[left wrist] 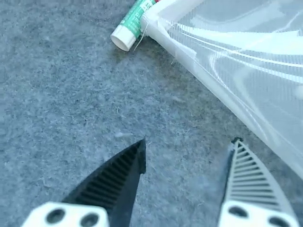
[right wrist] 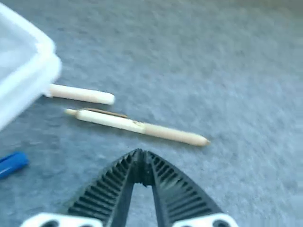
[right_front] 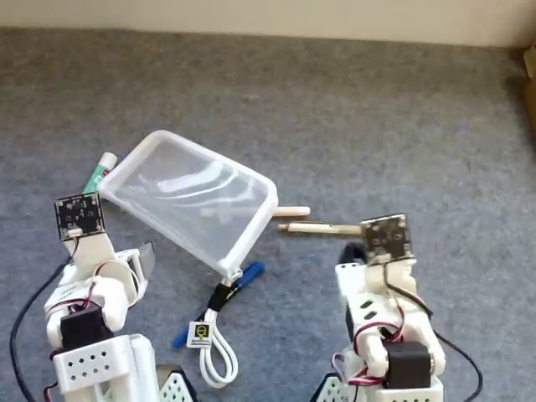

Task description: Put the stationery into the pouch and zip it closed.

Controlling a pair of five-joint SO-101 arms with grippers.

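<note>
Pouch [right_front: 188, 201] lying flat, stationery lying outside it.
Glue stick [right_front: 98, 173] is touching one pouch corner; cream pens [right_front: 322, 227] and blue pen [right_front: 251, 272] are lying beside another; left gripper [left wrist: 188, 142] is gaping beside the pouch, right gripper [right wrist: 141, 153] is pressing its fingers together.

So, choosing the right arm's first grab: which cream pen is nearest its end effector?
The longer, pointed pen, just before the right end effector; the shorter pen lies beyond, by the pouch.

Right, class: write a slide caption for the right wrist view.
Shut jaws near a cream pen, beside the pouch.
</note>
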